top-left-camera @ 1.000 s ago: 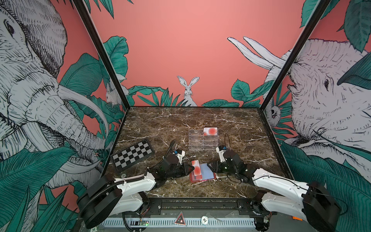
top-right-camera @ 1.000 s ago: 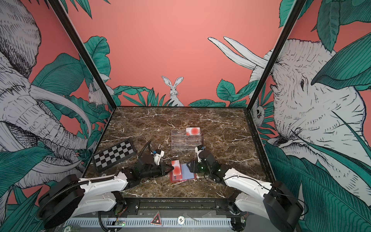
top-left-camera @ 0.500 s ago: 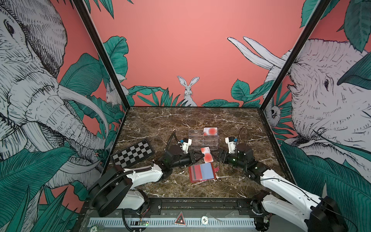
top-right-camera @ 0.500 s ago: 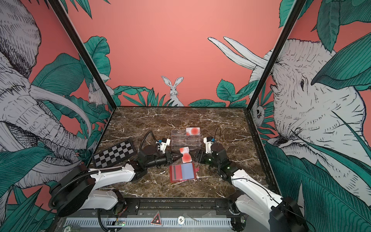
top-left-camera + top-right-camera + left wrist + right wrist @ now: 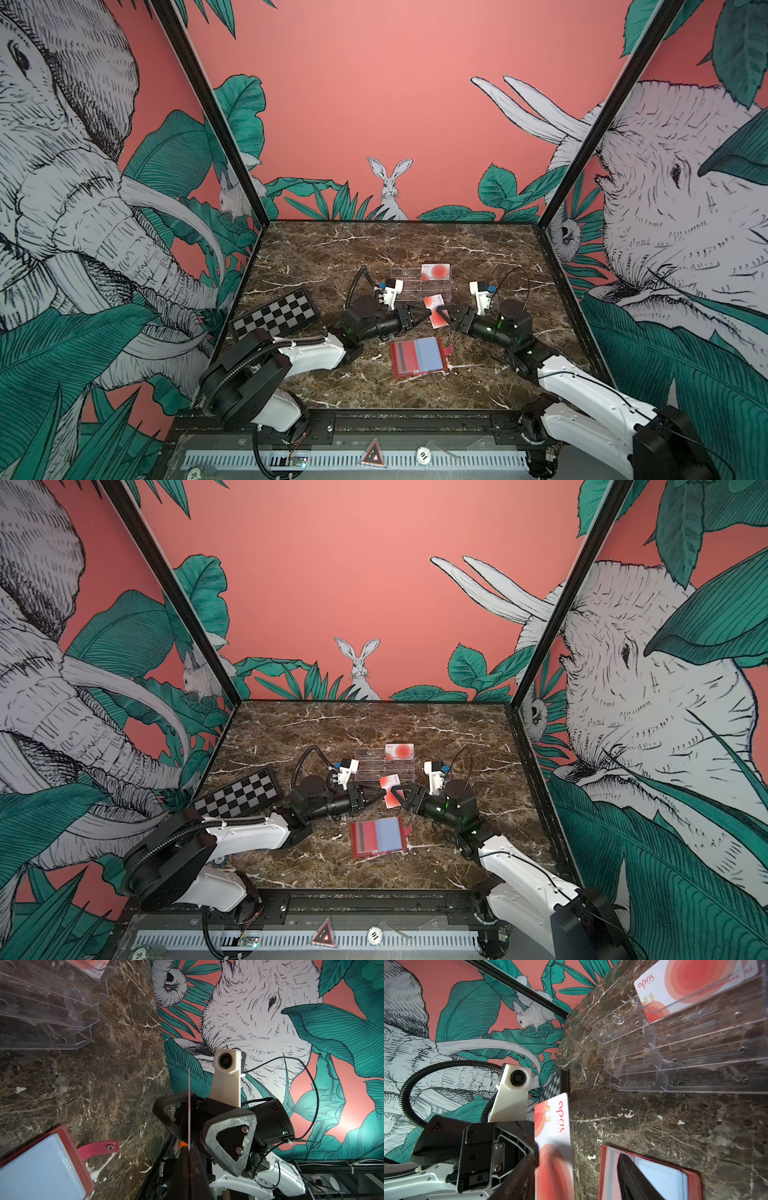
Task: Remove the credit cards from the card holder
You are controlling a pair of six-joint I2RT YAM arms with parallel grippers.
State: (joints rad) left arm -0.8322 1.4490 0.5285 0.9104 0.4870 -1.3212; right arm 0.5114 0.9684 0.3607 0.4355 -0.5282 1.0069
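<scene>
My left claw (image 5: 425, 317) pinches the white card (image 5: 434, 306), a mere line in its wrist view. My right claw (image 5: 446, 317) gapes around it. The holder (image 5: 417, 356) is cut off in both wrist views.

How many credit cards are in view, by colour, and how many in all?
White with red-orange circle: 2, the stand card in the clear acrylic stand and the held card above the table
Total: 2
</scene>
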